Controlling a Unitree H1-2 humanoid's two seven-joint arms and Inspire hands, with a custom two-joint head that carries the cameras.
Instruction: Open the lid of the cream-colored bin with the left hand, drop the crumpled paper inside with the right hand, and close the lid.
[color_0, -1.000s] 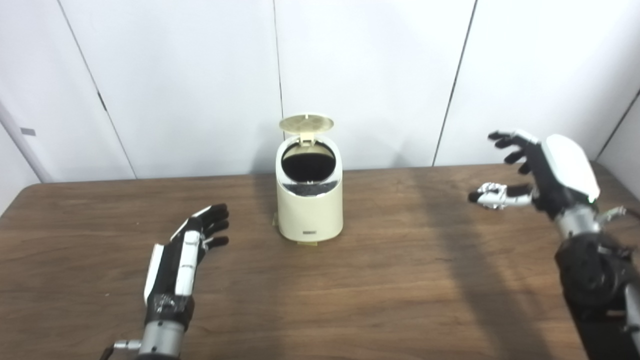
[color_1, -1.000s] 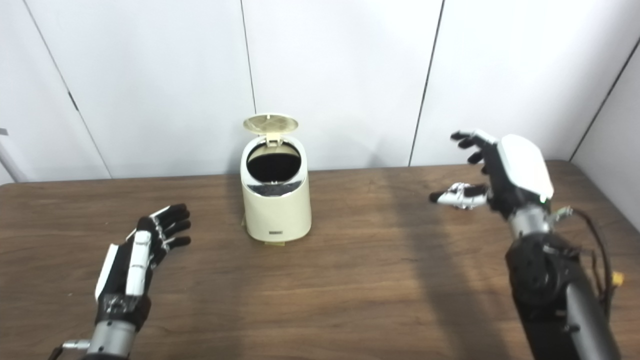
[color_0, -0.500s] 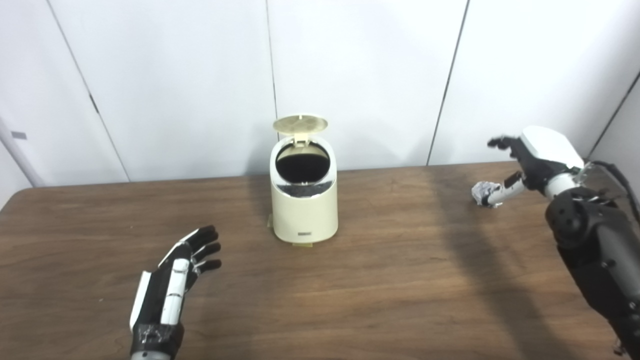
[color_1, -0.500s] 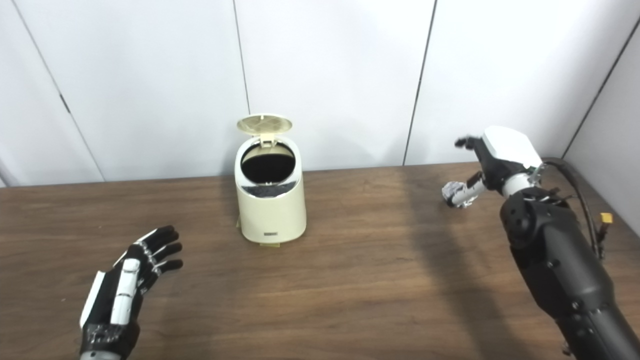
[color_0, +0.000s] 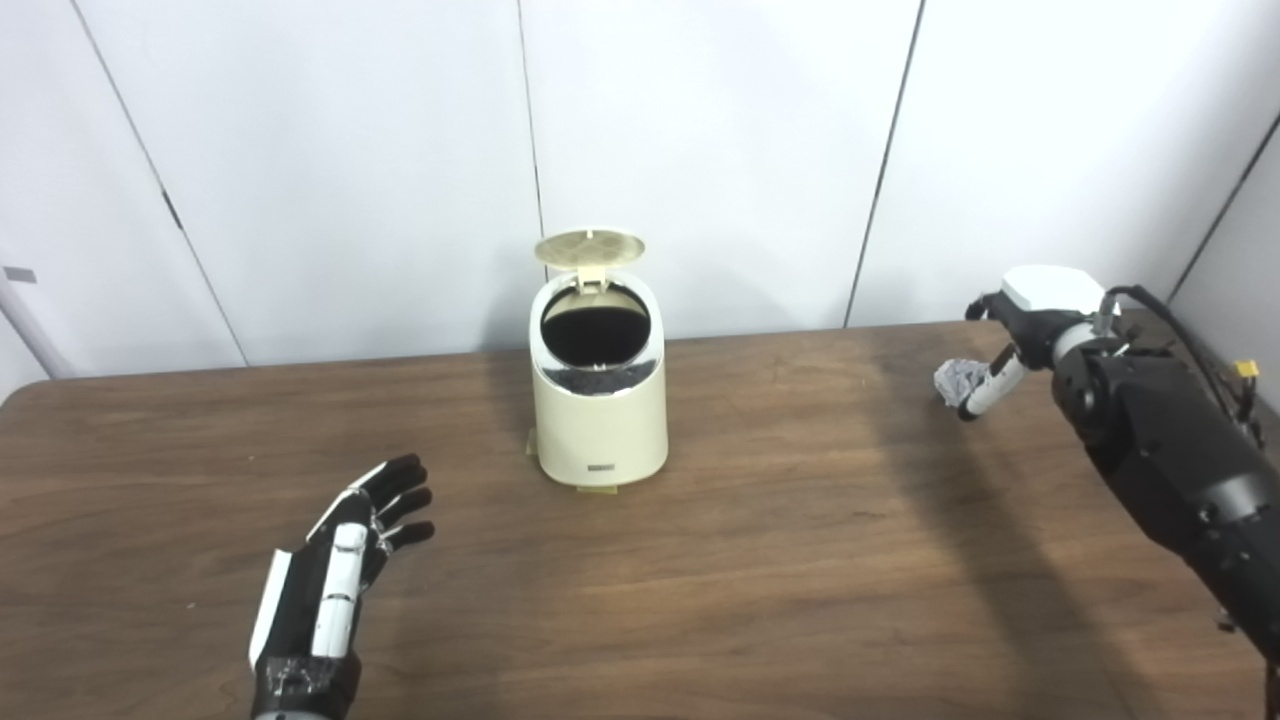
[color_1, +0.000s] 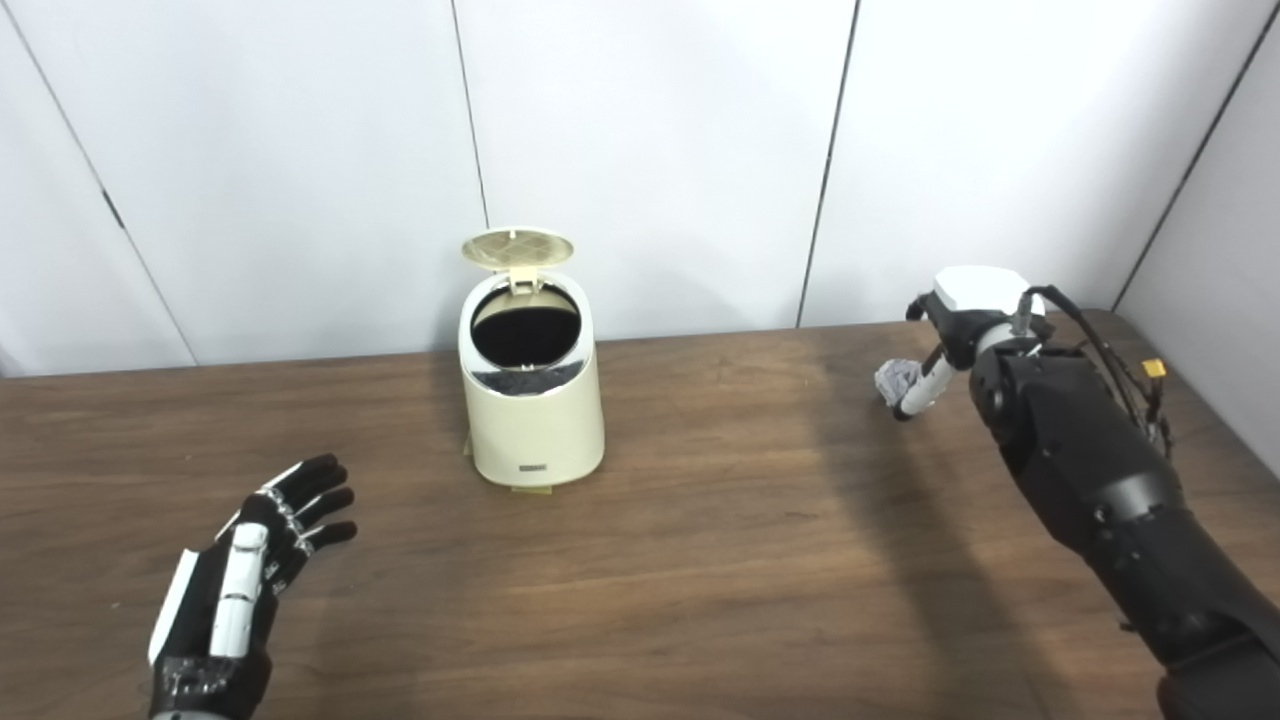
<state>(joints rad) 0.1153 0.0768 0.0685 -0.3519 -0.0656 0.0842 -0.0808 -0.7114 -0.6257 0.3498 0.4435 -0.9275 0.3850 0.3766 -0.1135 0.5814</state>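
We see a brown wooden table (color_0: 760, 560) running across the view, and behind it a white panelled wall (color_0: 700, 150) with thin dark seams.

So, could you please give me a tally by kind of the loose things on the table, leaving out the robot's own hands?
Cream-colored bin, lid up: 1
Crumpled paper, at the right hand's fingers: 1
Total: 2
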